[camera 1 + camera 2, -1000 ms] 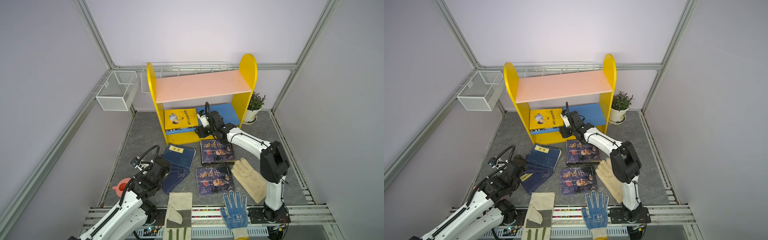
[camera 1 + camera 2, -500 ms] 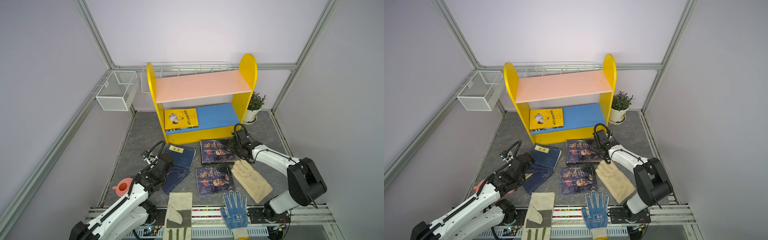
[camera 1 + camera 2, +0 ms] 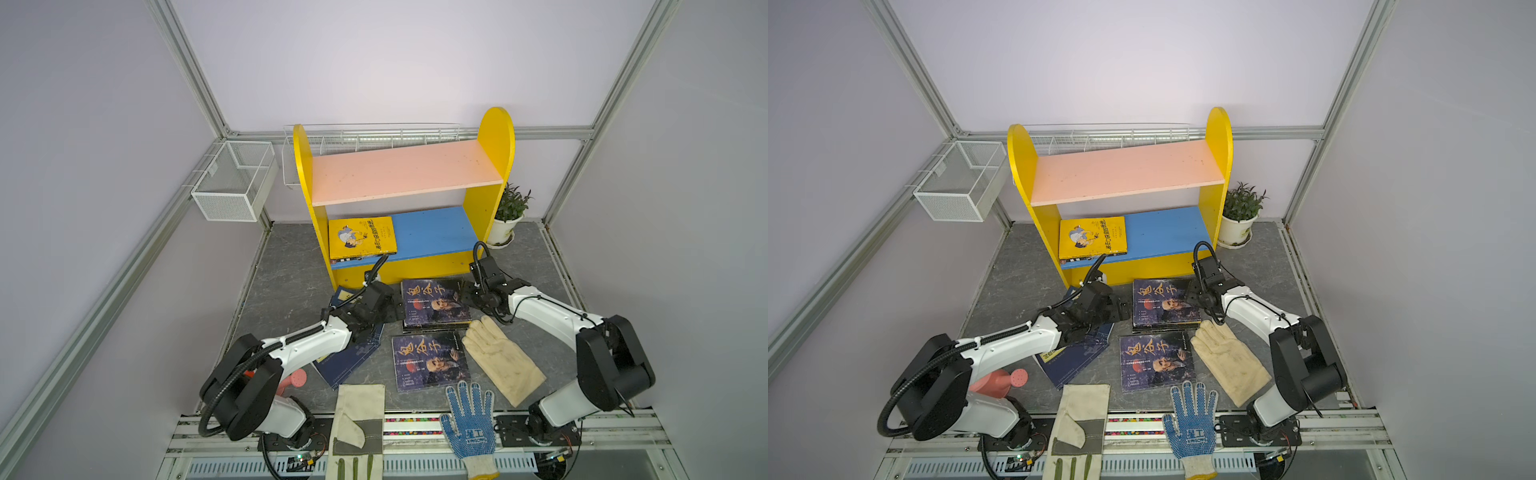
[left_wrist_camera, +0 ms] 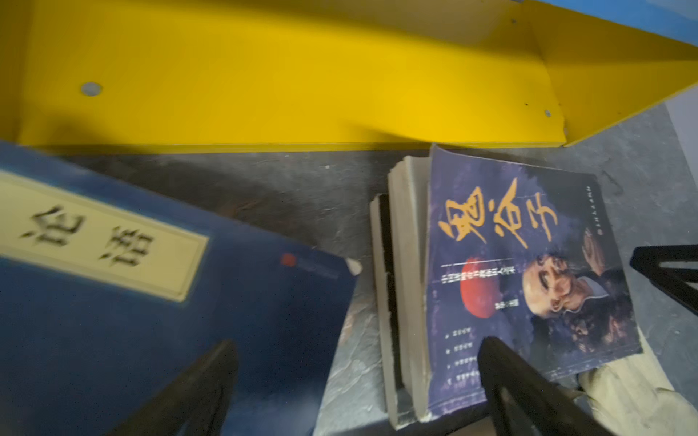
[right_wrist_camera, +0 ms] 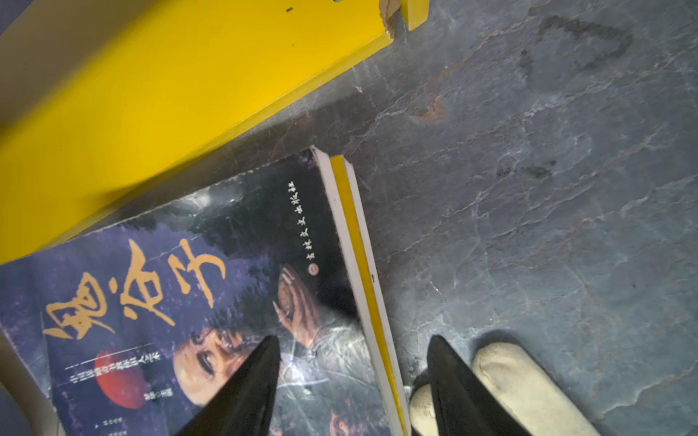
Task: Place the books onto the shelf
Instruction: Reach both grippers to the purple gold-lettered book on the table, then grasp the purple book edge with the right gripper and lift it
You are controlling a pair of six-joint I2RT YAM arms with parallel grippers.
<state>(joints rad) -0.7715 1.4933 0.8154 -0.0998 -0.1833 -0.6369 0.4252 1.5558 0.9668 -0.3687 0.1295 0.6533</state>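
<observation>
Grey stone-look tabletop (image 3: 291,266), grippers flanking a book stack (image 3: 434,305).
It lies at the shelf's (image 3: 407,178) 6 o'clock; left gripper (image 4: 357,344), jaws spread wide, at its 9 o'clock; right gripper (image 5: 353,339), jaws apart, straddles its 3 o'clock edge.

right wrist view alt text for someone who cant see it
The right gripper, its two black fingers open, straddles the edge of a dark purple-blue paperback with an orange Chinese title, lying on a yellow-edged book on the grey marbled tabletop. The shelf's yellow base board runs close by; a cream cloth glove lies beside one finger.
</observation>
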